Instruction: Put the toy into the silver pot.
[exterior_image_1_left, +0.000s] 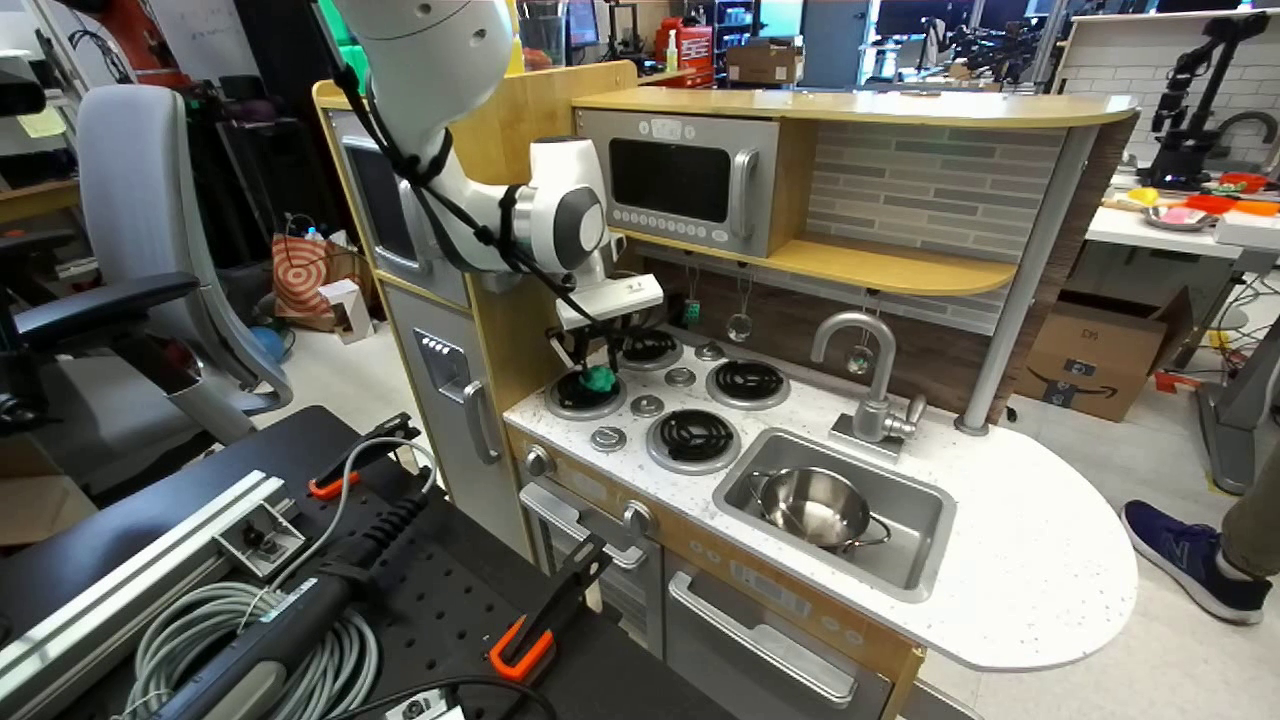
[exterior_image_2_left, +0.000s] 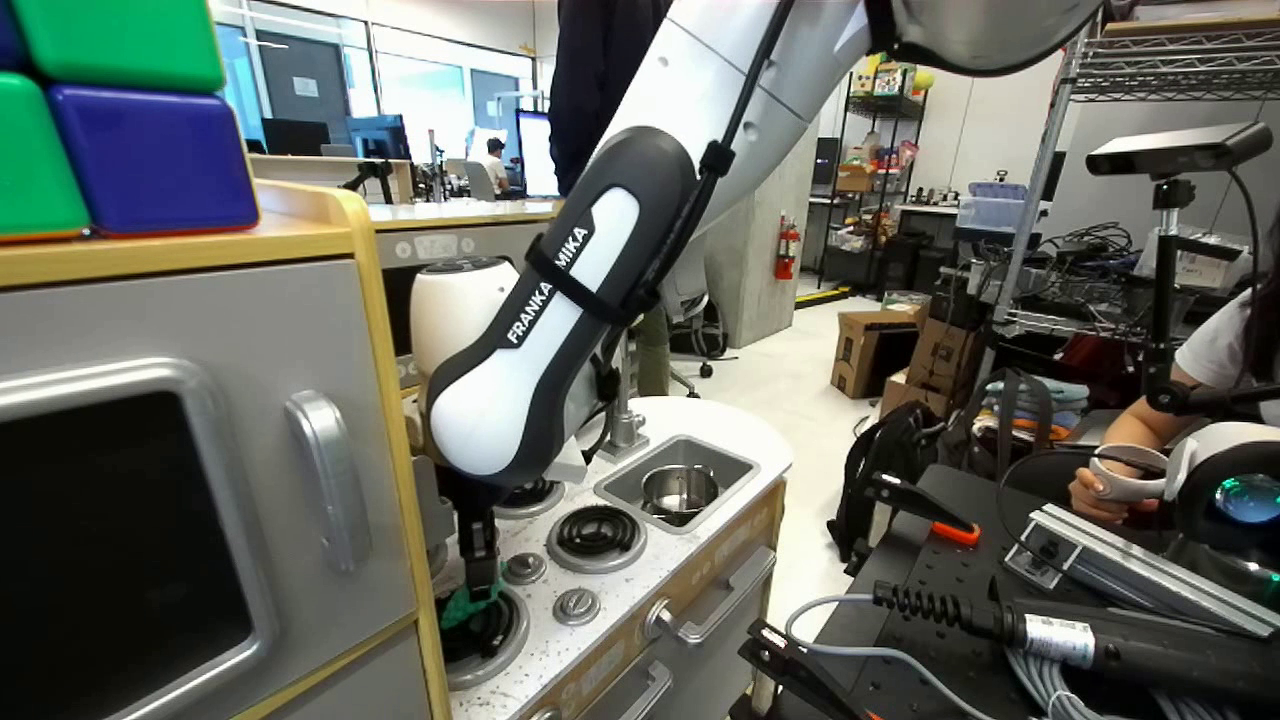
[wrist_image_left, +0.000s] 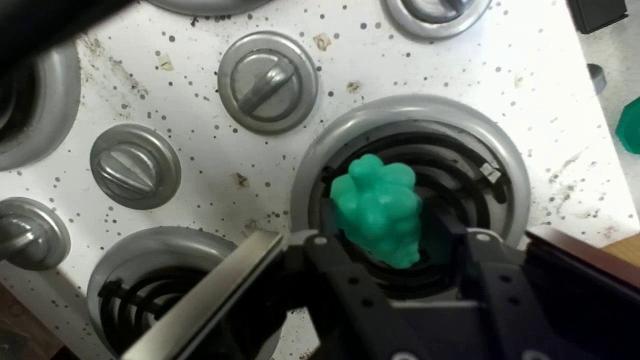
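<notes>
Bright green, the toy (wrist_image_left: 377, 210) is over a black-coiled burner (wrist_image_left: 465, 160), with the fingers (wrist_image_left: 447, 225) close beside it at 9 and 3 o'clock in the wrist view; I cannot tell whether they squeeze it. From it, in an exterior view, the silver pot (exterior_image_1_left: 815, 505) sits at 4 o'clock, inside the sink (exterior_image_1_left: 915, 520), the faucet (exterior_image_1_left: 876, 390) at 1 o'clock from the pot.

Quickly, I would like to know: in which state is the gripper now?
Gripper: its jaws stand on either side of the green toy; whether they are clamped on it cannot be told.
</notes>
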